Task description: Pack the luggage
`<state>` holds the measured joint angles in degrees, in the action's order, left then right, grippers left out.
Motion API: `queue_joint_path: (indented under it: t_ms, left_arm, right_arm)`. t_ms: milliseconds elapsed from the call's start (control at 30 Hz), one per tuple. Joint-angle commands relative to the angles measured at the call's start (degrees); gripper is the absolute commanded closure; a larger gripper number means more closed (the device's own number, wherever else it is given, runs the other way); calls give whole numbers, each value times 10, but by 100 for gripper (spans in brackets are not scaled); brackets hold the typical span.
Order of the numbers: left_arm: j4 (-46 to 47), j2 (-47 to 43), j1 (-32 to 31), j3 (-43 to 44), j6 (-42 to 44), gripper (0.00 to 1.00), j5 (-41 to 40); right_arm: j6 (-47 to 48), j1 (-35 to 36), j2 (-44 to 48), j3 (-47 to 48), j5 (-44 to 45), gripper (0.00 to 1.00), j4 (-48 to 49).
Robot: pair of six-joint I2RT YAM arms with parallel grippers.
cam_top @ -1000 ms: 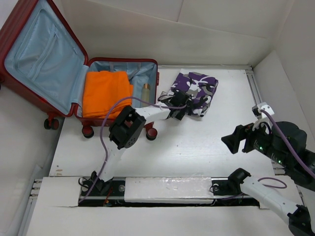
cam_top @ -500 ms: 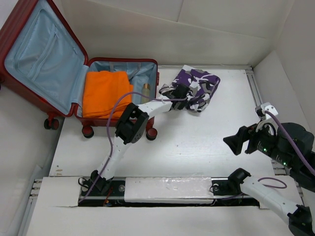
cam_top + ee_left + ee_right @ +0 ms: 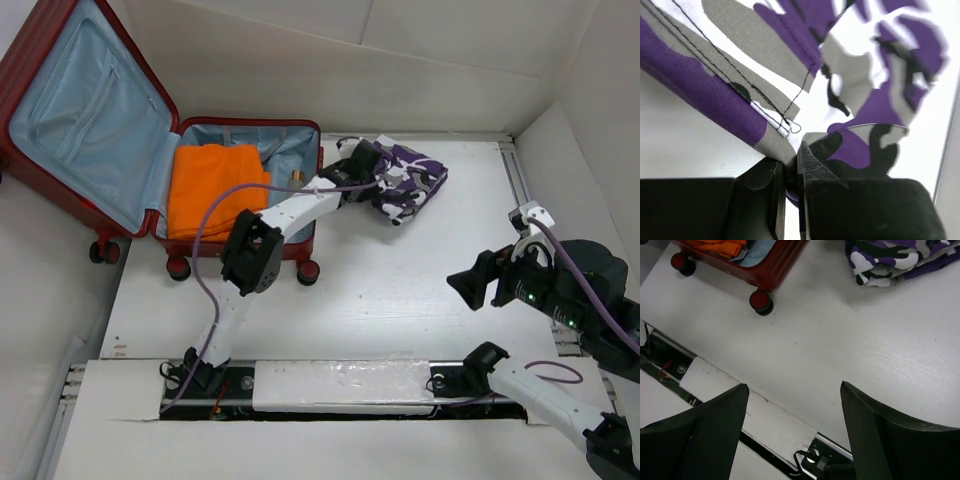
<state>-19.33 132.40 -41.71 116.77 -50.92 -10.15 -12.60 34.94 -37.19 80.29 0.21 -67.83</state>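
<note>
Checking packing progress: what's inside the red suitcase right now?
Inside the suitcase lies a folded orange garment, with a small bottle beside it, partly hidden by the left arm. Anything beneath the garment is covered and cannot be seen.

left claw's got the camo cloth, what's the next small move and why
Probably raise the left claw a little, then swing toward the luggage: it is shut on an edge of the purple camo cloth, which lies outside the red rim.
</note>
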Motion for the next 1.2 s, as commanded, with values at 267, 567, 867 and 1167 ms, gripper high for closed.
queue_joint_path:
  t_ms: [267, 567, 867, 1167]
  left_arm:
    - [-45, -344, 271, -145, 224, 100, 125]
    - [-51, -307, 496, -188, 290, 100, 204]
    - [-96, -228, 532, -104, 311, 81, 165]
    - [-28, -517, 510, -230, 189, 30, 104]
  right_arm:
    - [7, -2, -19, 12, 15, 20, 60]
    - [-9, -2, -44, 39, 27, 21, 60]
    - [-33, -2, -50, 39, 32, 21, 37]
    - [-23, -2, -44, -52, -20, 20, 89]
